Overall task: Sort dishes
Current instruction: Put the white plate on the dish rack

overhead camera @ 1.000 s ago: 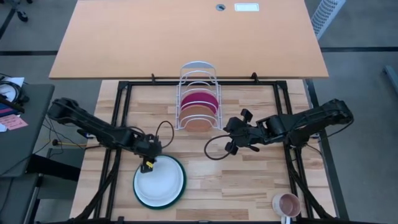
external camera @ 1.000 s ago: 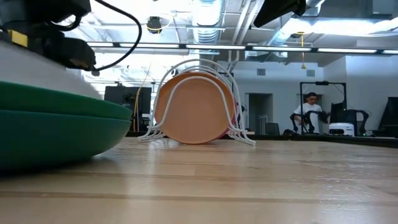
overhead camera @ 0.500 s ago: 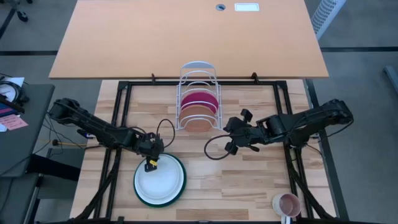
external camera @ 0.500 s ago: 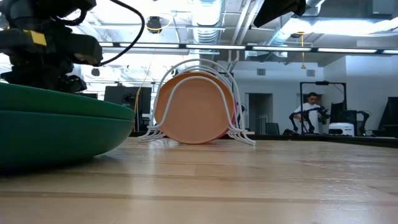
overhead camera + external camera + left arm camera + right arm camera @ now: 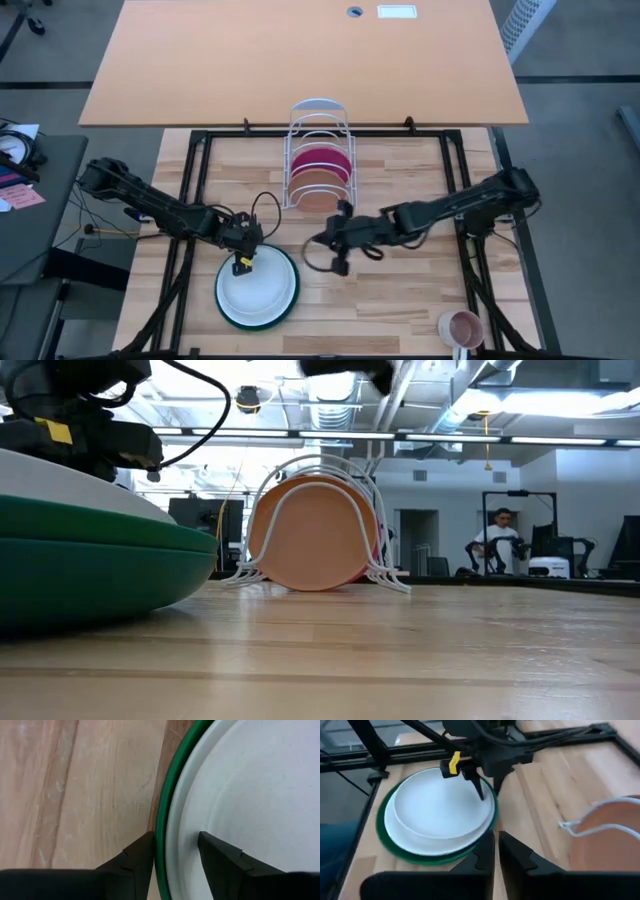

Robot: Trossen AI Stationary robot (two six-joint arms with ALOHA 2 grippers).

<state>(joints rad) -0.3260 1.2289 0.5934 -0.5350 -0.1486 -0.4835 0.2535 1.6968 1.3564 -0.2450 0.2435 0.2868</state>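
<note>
A white plate (image 5: 258, 290) lies in the larger dark green plate (image 5: 254, 327) at the table's near left. In the low view its edge (image 5: 60, 475) is tilted up off the green plate (image 5: 90, 570). My left gripper (image 5: 243, 262) stands at the plates' far-left rim, part open around the white plate's rim. My right gripper (image 5: 322, 240) hangs above the table's middle, to the right of the plates, fingers (image 5: 512, 854) a narrow gap apart, holding nothing. A pink plate (image 5: 320, 160) and a terracotta plate (image 5: 320, 192) stand on edge in the white wire rack (image 5: 319, 120). My left gripper is around the white plate's far-left rim (image 5: 177, 820), coming steeply from above. One finger (image 5: 217, 857) lies on the plate's upper face and the other (image 5: 137, 860) is outside the rim, beside the green rim (image 5: 161, 820). That side is raised; the rest lies in the green plate.
A small pink mug (image 5: 462, 328) stands at the near right corner. Bare wood lies between the plates and the mug. A black frame (image 5: 200, 180) runs along the table's edges. A person (image 5: 497, 540) is in the room far behind.
My right gripper has swung toward the table's left, from beside the rack to near the stacked plates, and has tipped downward. Under my left gripper the white plate's edge stands higher over the green plate than half a second ago.
</note>
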